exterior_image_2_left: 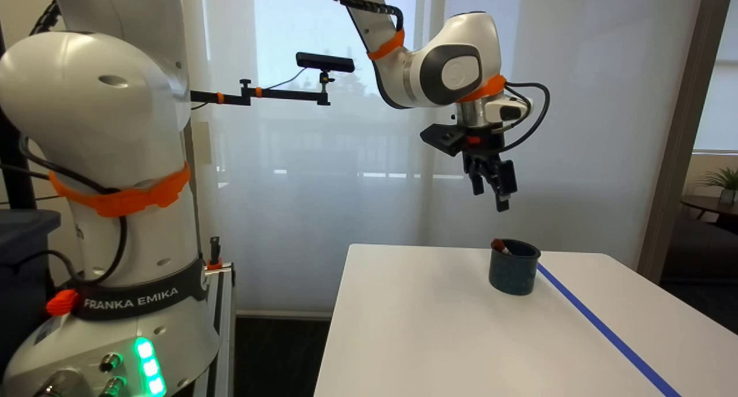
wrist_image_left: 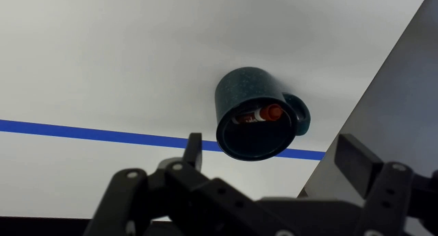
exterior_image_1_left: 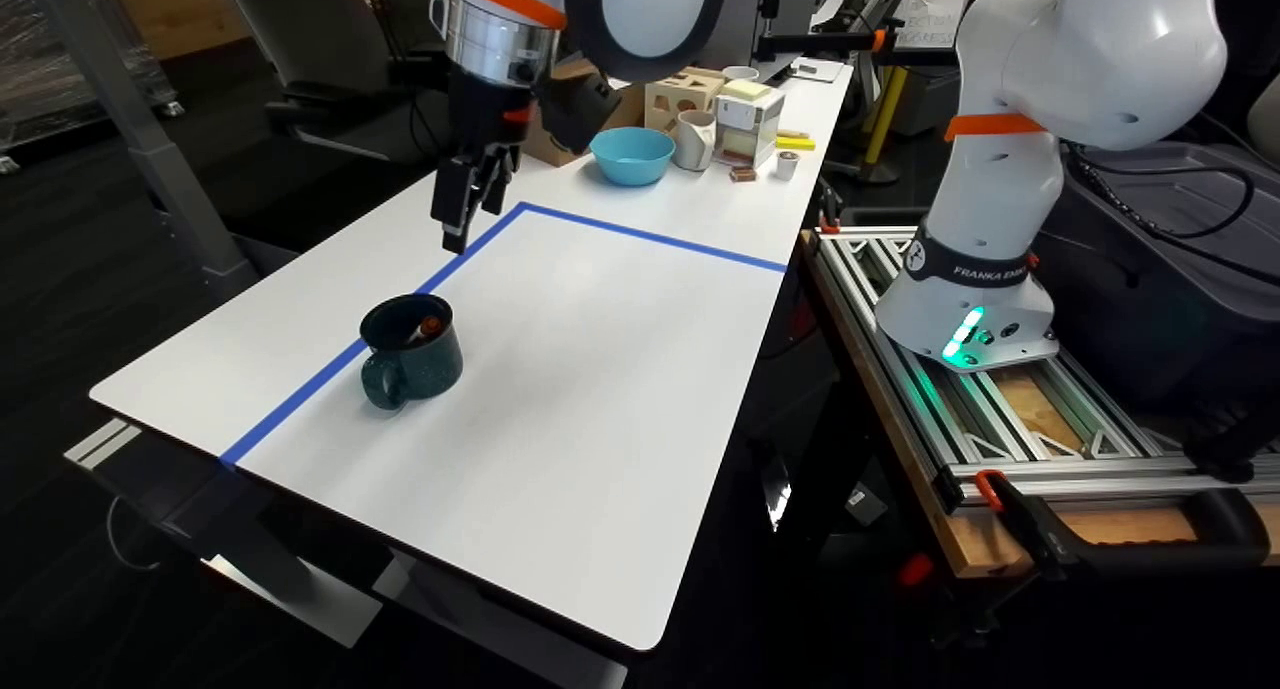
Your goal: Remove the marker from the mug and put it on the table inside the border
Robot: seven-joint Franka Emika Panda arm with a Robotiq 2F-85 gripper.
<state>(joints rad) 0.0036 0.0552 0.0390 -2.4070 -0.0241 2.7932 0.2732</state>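
Note:
A dark teal speckled mug stands upright on the white table, close to the blue tape border on its inner side. It also shows in an exterior view and in the wrist view. A marker with a red-orange cap leans inside the mug, cap end near the rim on the handle side. Its cap shows in both exterior views. My gripper is open and empty, above the mug and apart from it. Its fingers spread wide in the wrist view.
At the table's far end stand a light blue bowl, a white mug, a wooden box with cut-outs and a white container. Small items lie near them. The table's edge runs near the mug's handle side in the wrist view.

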